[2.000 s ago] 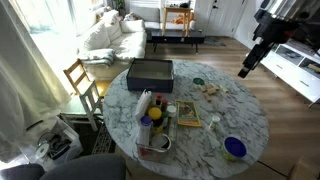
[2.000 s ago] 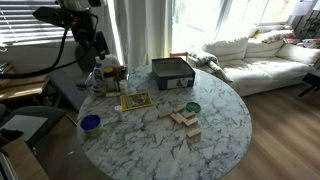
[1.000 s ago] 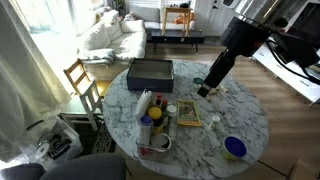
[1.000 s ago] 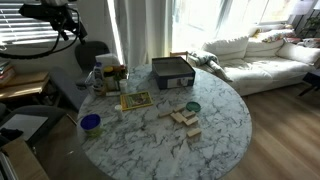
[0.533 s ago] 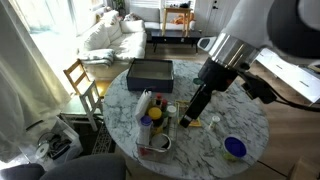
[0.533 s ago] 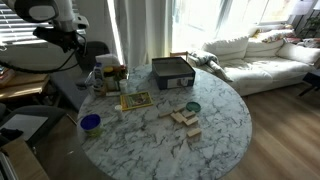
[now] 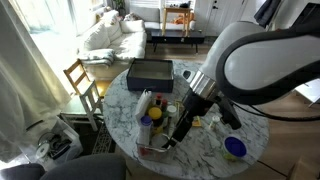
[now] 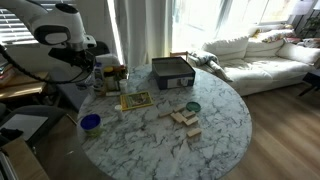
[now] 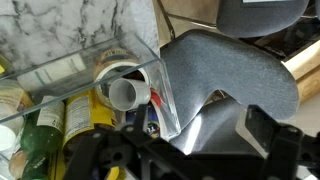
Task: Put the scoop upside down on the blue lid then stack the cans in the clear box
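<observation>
Cans [image 9: 55,72] stand upright in the clear box [image 9: 155,80], jaws fully open.

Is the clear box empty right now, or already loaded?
Loaded. In the wrist view the clear box holds several cans and a green bottle; how full it is cannot be told from here.

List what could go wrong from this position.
1. The gripper hangs right over the clear box, which is crowded with cans and a white cup; going down here could knock or jam them.
2. The box sits at the edge of the table, with a grey chair beyond; a sideways push might slide it off.
3. The scoop lies in the clear box, so that step looks undone.
</observation>
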Robot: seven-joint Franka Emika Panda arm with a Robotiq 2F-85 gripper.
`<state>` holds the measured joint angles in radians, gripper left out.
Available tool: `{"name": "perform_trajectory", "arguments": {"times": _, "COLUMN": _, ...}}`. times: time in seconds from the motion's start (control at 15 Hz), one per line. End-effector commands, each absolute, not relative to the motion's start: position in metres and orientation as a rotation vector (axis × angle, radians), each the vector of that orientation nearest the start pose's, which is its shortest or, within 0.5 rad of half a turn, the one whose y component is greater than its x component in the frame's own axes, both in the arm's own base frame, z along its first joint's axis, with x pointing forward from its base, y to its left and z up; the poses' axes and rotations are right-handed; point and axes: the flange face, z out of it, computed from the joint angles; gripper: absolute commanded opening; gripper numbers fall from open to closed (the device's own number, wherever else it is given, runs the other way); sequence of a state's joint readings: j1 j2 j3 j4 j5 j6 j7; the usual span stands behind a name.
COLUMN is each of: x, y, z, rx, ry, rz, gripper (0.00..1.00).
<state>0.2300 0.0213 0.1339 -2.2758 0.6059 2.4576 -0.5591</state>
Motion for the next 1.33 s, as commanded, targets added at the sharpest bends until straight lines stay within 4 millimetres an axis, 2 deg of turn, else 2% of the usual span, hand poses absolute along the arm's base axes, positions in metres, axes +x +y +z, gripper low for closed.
{"name": "perform_trajectory", "arguments": {"times": 0.0, "x": 0.512, "y": 0.206, "z": 0.339, "rx": -2.659, "ry": -0.670, "rz": -0.295, "gripper": 1.00}}
{"name": "perform_trajectory", "arguments": {"times": 0.33, "x": 0.527, "y": 0.216, "z": 0.314, "rx": -2.702, "ry": -0.713, "rz": -0.315, "gripper": 0.99}}
{"name": "perform_trajectory", "arguments": {"times": 0.67, "x": 0.541, "y": 0.207, "z": 0.298, "rx": -2.740, "ry": -0.705, "rz": -0.333, "gripper": 1.00}}
{"name": "perform_trajectory", "arguments": {"times": 0.87, "x": 0.547, "y": 0.203, "z": 0.292, "rx": -2.745, "ry": -0.688, "rz": -0.341, "gripper": 0.94}}
{"name": "perform_trajectory", "arguments": {"times": 0.93, "x": 0.549, "y": 0.203, "z": 0.290, "rx": -2.744, "ry": -0.682, "rz": -0.343, "gripper": 0.79}}
{"name": "perform_trajectory", "arguments": {"times": 1.27, "x": 0.554, "y": 0.202, "z": 0.286, "rx": -2.737, "ry": -0.672, "rz": -0.335, "gripper": 0.40}}
